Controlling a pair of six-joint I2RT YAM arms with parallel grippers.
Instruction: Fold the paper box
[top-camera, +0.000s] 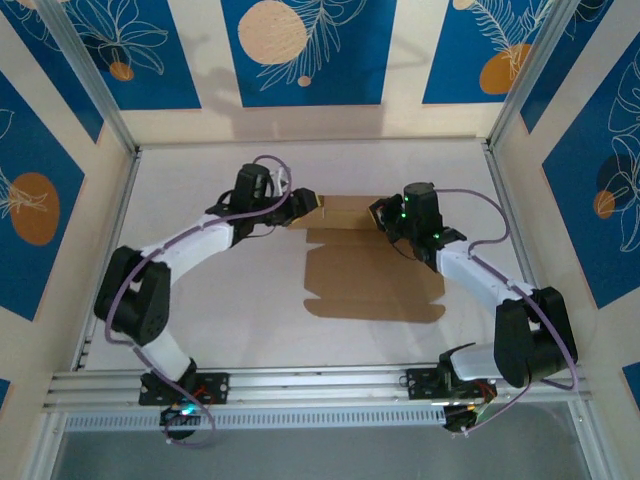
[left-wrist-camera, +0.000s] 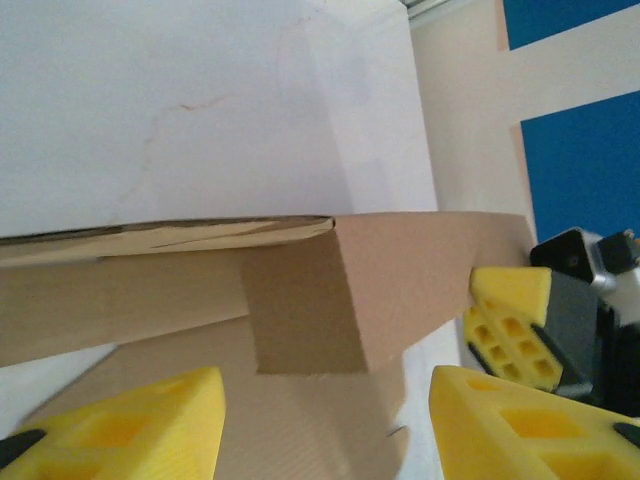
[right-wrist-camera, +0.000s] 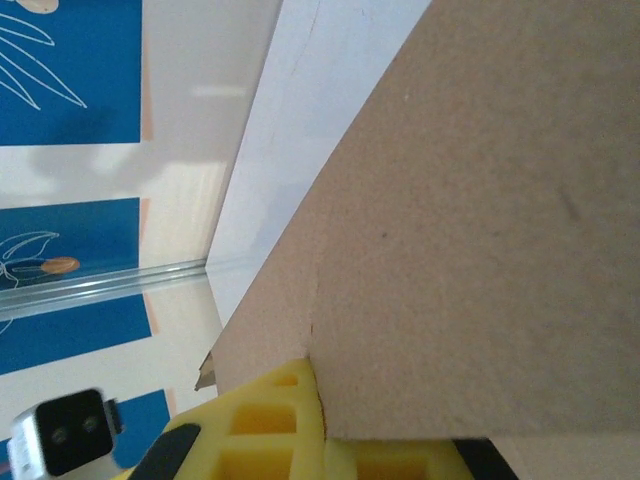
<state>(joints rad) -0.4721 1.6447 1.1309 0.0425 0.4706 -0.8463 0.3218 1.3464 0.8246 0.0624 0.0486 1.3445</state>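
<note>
Top external: I am watching the brown kraft cardboard paper box (top-camera: 375, 285) lying centrally, far panel raised; right gripper (top-camera: 384, 214) is pinching that panel, left gripper (top-camera: 306, 203) is gaping at its left end.

White tabletop (top-camera: 250, 290), cream walls (top-camera: 402, 60) with blue floral panels (top-camera: 330, 60), aluminium frame rails (top-camera: 320, 385)

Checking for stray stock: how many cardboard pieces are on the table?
1: the paper box, in the middle of the table, far flap raised. A sheet beneath would be hidden.
</note>
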